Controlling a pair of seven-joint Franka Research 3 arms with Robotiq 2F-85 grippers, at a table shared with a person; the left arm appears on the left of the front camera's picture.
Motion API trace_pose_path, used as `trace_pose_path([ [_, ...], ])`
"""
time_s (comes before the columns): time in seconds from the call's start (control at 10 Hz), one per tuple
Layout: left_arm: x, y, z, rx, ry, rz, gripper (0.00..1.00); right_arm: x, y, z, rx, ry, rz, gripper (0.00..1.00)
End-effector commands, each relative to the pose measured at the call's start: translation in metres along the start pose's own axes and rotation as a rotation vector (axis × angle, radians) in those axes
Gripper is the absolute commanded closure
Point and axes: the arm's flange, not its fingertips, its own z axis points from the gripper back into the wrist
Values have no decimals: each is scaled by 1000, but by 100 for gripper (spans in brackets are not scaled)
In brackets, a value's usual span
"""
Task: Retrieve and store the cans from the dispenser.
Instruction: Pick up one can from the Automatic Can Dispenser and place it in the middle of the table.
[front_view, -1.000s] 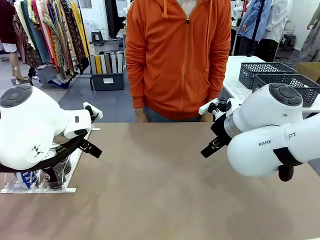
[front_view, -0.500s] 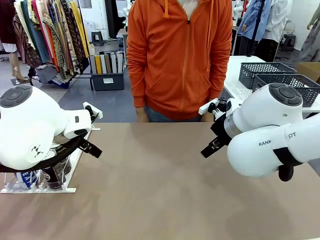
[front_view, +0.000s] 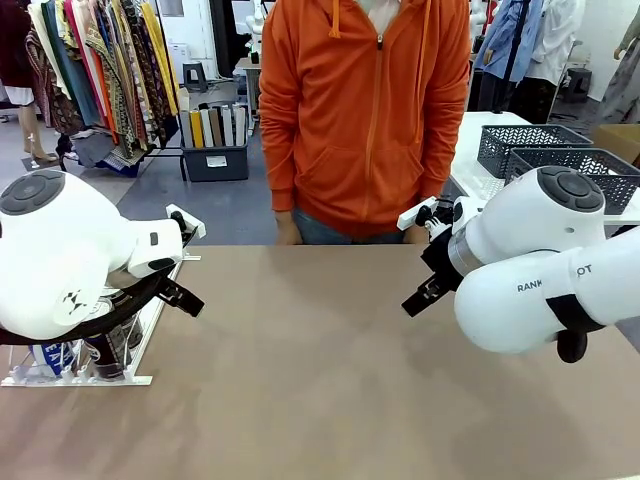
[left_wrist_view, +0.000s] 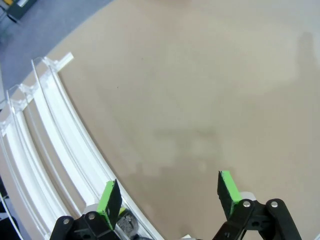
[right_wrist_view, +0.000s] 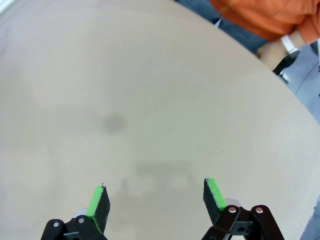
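The dispenser (front_view: 140, 340), a flat white rack of thin rails, lies at the table's left edge, partly hidden under my left arm (front_view: 60, 250). At its near end stand a black can (front_view: 103, 355) and a blue can (front_view: 52, 356), both partly covered. In the left wrist view the curved rails of the dispenser (left_wrist_view: 47, 145) run along the left, and a silver can top (left_wrist_view: 126, 223) peeks out at the bottom. My left gripper (left_wrist_view: 169, 192) hangs open above bare table beside the rails. My right gripper (right_wrist_view: 156, 199) is open too, over bare table, holding nothing.
A person in an orange hoodie (front_view: 365, 110) stands at the far edge, with both hands hanging at the sides. Dark grey lattice baskets (front_view: 545, 150) sit on a white table at the back right. The brown table (front_view: 320, 370) lies bare between my arms.
The person has shifted slightly to the right. Neither arm has moved.
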Motion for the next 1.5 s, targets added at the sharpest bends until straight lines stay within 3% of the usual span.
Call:
trace_pose_path([
  [0.0,1,-1,19,-145,86,-18,0,0,-5,23,157,65,-65,0],
  [0.1,2,0,37,-247,122,-34,0,2,-8,46,268,83,-187,0],
  [0.2,11,1,61,-318,156,212,0,1,-12,71,370,51,-299,0],
  [0.3,14,10,89,-374,190,353,0,-3,-22,101,481,31,-412,0],
  [0.5,-2,64,166,-590,60,473,0,-37,-48,181,718,-107,-465,0],
  [0.6,-29,112,212,-721,-83,537,0,-70,-76,223,801,-258,-530,0],
  [0.8,-108,195,257,-841,-355,729,0,-154,-132,269,855,-579,-684,0],
  [1.0,-205,250,260,-905,-568,954,0,-239,-173,271,875,-767,-884,0],
  [1.1,-240,263,256,-908,-620,1050,0,-269,-185,263,880,-812,-977,0],
  [1.3,-276,277,241,-903,-655,1145,0,-301,-199,247,879,-833,-1101,0],
  [1.4,-279,279,235,-871,-640,1166,0,-297,-203,234,869,-783,-1127,0],
])
